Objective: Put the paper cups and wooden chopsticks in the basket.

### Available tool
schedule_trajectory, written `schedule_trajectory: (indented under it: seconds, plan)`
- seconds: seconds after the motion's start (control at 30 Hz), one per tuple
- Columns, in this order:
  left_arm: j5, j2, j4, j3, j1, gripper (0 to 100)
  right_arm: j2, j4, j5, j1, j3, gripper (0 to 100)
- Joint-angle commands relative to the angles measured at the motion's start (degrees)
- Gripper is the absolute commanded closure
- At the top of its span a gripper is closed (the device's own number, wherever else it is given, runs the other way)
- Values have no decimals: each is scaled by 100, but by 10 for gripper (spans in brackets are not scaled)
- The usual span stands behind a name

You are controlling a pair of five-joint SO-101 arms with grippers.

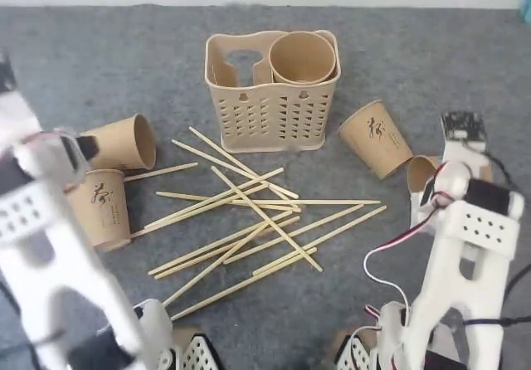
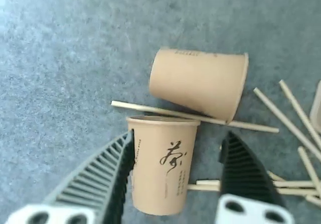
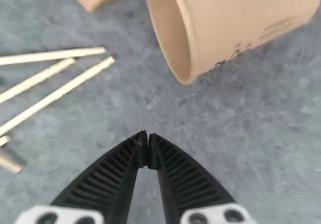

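Paper cup (image 2: 160, 174) lies on its side on the table (image 2: 60, 58) beside the chopsticks (image 1: 257, 206) — we have the left end effector (image 2: 176, 146) spread wide well above it, while the right end effector (image 3: 147, 139) sits pinched shut near a second cup (image 3: 225, 23).

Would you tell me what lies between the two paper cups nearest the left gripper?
One wooden chopstick lies between the printed cup and the other cup, as the left wrist view shows.
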Motion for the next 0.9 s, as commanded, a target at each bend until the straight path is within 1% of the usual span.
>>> schedule_trajectory:
  seconds: [0.0, 0.07, 0.13, 0.23, 0.37, 0.47, 0.53, 0.6, 0.7, 0.83, 0.87]
  plan:
    - [-325, 853, 334, -1200, -44, 879, -233, -1464, 62, 198, 1292, 990]
    - [-510, 1336, 387, -1657, -26, 926, -233, -2035, 53, 163, 1908, 990]
    - [-624, 1802, 369, -1956, -26, 912, -242, -2563, 53, 145, 2374, 990]
    - [-703, 2505, 334, -2255, -18, 884, -374, -2440, 53, 180, 2321, 990]
    - [-712, 3420, 369, -2615, 18, 885, -444, -2387, 53, 145, 2338, 990]
    - [-1125, 3912, 466, -2730, 158, 889, -505, -2404, 53, 154, 2435, 990]
    - [-1433, 4088, 598, -2738, 264, 927, -505, -2404, 53, 154, 2453, 990]
    - [-1662, 4185, 668, -2738, 290, 991, -505, -2404, 53, 154, 2453, 990]
    - [-1899, 4220, 905, -2738, 290, 987, -505, -2404, 53, 154, 2453, 990]
    - [-2558, 4185, 1776, -2747, 290, 987, -505, -2404, 53, 154, 2453, 990]
    - [-2690, 4176, 1855, -2712, 290, 987, -505, -2413, 53, 154, 2453, 990]
